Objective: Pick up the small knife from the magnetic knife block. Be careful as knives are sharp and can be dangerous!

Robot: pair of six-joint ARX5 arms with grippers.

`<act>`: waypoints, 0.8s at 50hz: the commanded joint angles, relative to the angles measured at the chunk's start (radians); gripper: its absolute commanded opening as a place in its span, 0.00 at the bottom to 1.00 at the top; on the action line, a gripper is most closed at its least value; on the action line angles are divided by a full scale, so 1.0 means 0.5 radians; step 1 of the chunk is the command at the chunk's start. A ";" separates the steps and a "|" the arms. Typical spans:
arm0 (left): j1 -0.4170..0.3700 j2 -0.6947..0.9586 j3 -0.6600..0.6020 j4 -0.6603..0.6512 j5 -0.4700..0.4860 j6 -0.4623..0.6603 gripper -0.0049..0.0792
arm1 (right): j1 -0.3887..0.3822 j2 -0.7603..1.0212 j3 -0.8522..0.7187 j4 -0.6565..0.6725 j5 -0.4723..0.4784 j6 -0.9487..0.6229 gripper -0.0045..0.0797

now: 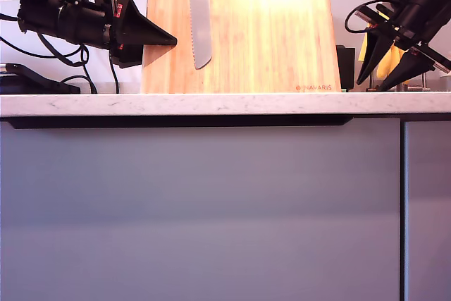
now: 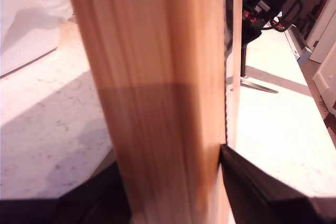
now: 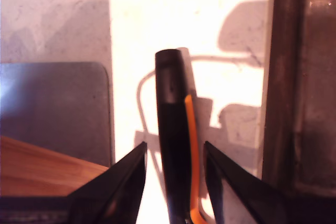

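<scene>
1. My first gripper (image 1: 168, 39) comes in level from the exterior view's left, its arm lying roughly horizontal above the counter (image 1: 211, 104).
2. The first gripper's jaws straddle the edge of the magnetic knife block (image 1: 268, 33) that lies on the exterior view's left. In the first wrist view we see one black finger (image 2: 252, 187) against each side of the wood, so we read it as clenched on the block.
3. My second gripper (image 1: 372, 84) sits at the exterior view's right, well apart from the block, with its fingers angled down toward the counter.
4. The second gripper is released, jaws spread. In the second wrist view a black bar with an orange strip (image 3: 170, 108) stands in the gap, and we see no contact with either finger.
5. The block stands upright on the counter, with its red lettering low at the exterior view's right corner.
6. Held on the block's face is a long serrated blade (image 1: 200, 19), hanging point down near the side on the exterior view's left.
7. The small knife: we cannot tell where it is, since no view identifies it clearly.
8. Something yellow (image 1: 387, 65) shows behind the second gripper.
9. Grey cabinet fronts (image 1: 204, 209) fill the exterior view below the counter.
</scene>
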 commanded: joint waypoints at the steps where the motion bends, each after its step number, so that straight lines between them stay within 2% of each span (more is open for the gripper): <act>1: -0.002 0.008 0.005 0.021 -0.079 0.041 0.03 | 0.005 -0.046 0.008 -0.011 0.003 -0.013 0.42; 7: -0.002 0.008 0.005 0.021 -0.079 0.041 0.03 | 0.004 -0.082 0.008 -0.034 0.016 -0.018 0.41; 12: -0.002 0.008 0.005 0.022 -0.079 0.041 0.03 | 0.004 -0.128 0.008 -0.080 0.040 -0.079 0.37; 20: -0.002 0.008 0.005 0.019 -0.079 0.041 0.03 | 0.005 -0.220 0.008 -0.145 0.090 -0.143 0.08; 22: -0.002 0.008 0.005 0.018 -0.079 0.041 0.03 | 0.005 -0.243 0.008 -0.145 0.090 -0.153 0.03; 31: -0.002 0.008 0.005 0.018 -0.079 0.041 0.03 | 0.005 -0.358 0.008 -0.163 0.098 -0.159 0.04; 40: -0.002 0.008 0.005 0.020 -0.079 0.041 0.03 | 0.010 -0.474 0.008 -0.226 0.269 -0.260 0.04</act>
